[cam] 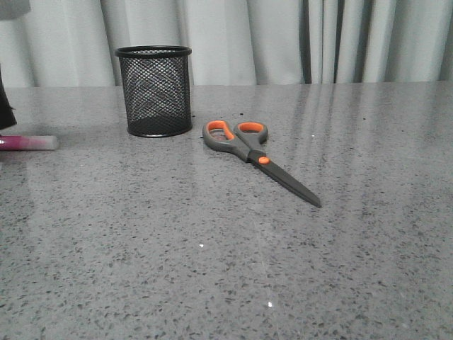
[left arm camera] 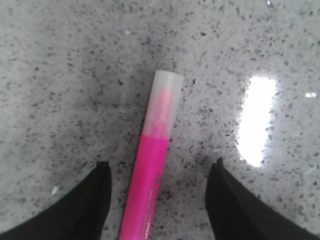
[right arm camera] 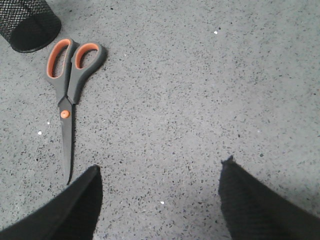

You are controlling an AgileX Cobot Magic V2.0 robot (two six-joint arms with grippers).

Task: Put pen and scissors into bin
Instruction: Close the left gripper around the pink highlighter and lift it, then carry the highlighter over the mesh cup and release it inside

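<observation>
The pink pen (cam: 28, 143) lies flat at the table's far left edge of the front view, whitish cap pointing right. In the left wrist view the pen (left arm camera: 150, 170) lies between the fingers of my open left gripper (left arm camera: 159, 172), nearer one finger, not touched. The scissors (cam: 256, 154) lie flat mid-table, handles toward the bin, blades pointing front right. The black mesh bin (cam: 155, 90) stands upright behind them. My right gripper (right arm camera: 161, 167) is open and empty above bare table, with the scissors (right arm camera: 69, 85) and the bin's base (right arm camera: 27, 22) off to one side.
The grey speckled table (cam: 226, 269) runs to a pale curtain (cam: 283, 39) at the back. A dark part of the left arm (cam: 6, 106) shows at the frame's left edge above the pen.
</observation>
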